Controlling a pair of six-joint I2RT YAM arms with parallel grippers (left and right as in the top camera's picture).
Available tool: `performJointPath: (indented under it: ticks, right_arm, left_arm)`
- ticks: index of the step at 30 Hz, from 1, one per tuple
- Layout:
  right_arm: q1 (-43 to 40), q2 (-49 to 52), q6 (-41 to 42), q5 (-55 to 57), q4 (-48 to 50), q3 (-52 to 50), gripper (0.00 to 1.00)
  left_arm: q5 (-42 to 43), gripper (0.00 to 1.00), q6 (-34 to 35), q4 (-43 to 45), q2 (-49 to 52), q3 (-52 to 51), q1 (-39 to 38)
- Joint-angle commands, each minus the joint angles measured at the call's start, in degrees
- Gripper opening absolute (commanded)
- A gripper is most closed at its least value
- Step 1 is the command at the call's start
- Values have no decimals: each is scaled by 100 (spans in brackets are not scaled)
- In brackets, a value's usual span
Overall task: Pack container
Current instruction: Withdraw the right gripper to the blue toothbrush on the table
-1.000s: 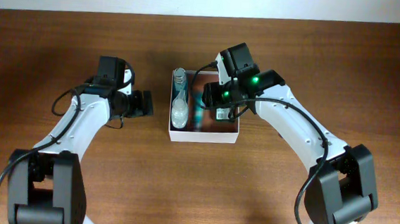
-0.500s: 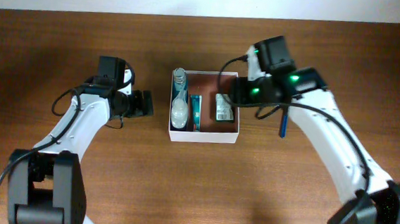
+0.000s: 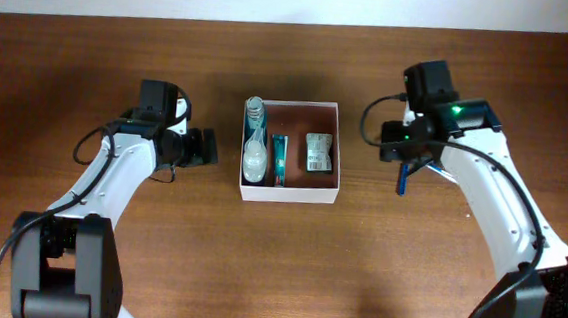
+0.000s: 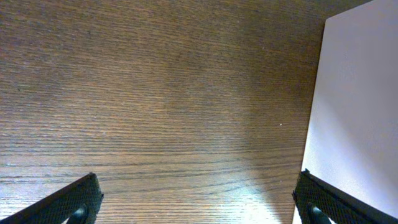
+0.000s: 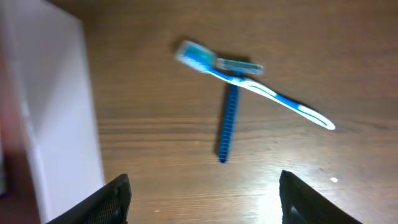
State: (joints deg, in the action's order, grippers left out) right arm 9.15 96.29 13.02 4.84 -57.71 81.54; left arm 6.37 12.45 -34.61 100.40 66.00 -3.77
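Right gripper (image 5: 202,190): jaws wide, nothing between them. It hangs over the table (image 3: 77,255) just right of the container (image 3: 292,193). Ahead of its fingers (image 5: 118,199) in the right wrist view lie a blue-and-white toothbrush (image 5: 258,88) and a dark blue ribbed stick (image 5: 228,124); the two cross near the brush head, and which one is on top cannot be told.

Left gripper (image 4: 196,193): jaws wide, empty, low over the wood. The container's white outer wall is close on its right side.

The container sits at table centre between the two arms, open top up, pinkish-brown floor showing. Inside it, left to right: a clear bottle (image 3: 254,147) against the left wall, a teal tube (image 3: 278,159) beside it, and a small green-and-white packet (image 3: 316,153) apart from both. All three lie flat, lengthwise front to back.
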Motion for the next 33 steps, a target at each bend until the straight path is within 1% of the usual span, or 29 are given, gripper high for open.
performJointPath:
  ticks: [1,3,7,9,11,13,14,18,26,31,33]
  right_arm:
    - [-420,61,-81,192,101,-256,71]
    - [-573,61,-280,190,138,-310,72]
    - [-1056,61,-1008,190,293,-444,72]
    - [-1401,61,-1333,188,516,-570,85]
    - [-1639,61,-1412,184,708,-688,99]
    - [-1845,61,-1414,94,933,-839,99]
    - [-2041,61,-1552,-223,1246,-1056,99]
    - [-2334,61,-2238,-1296,1952,-1510,99]
    - [-2402,63,-3060,-1397,2868,-2059,99]
    - [-2402,186,-3539,-1589,3104,-2218,99]
    - [-2406,323,-3571,-1582,3163,-2229,99]
  left_arm:
    - [-22,99,9,9,-7,35,17]
    - [-22,99,9,9,-7,37,17]
    - [-22,99,9,9,-7,35,17]
    - [-22,99,9,9,-7,35,17]
    - [-22,99,9,9,-7,35,17]
    - [-22,99,9,9,-7,35,17]
    - [-22,99,9,9,-7,35,17]
    - [-22,100,9,9,-7,35,17]
    - [-22,99,9,9,-7,35,17]
    - [-22,99,9,9,-7,37,17]
    - [-22,99,9,9,-7,35,17]
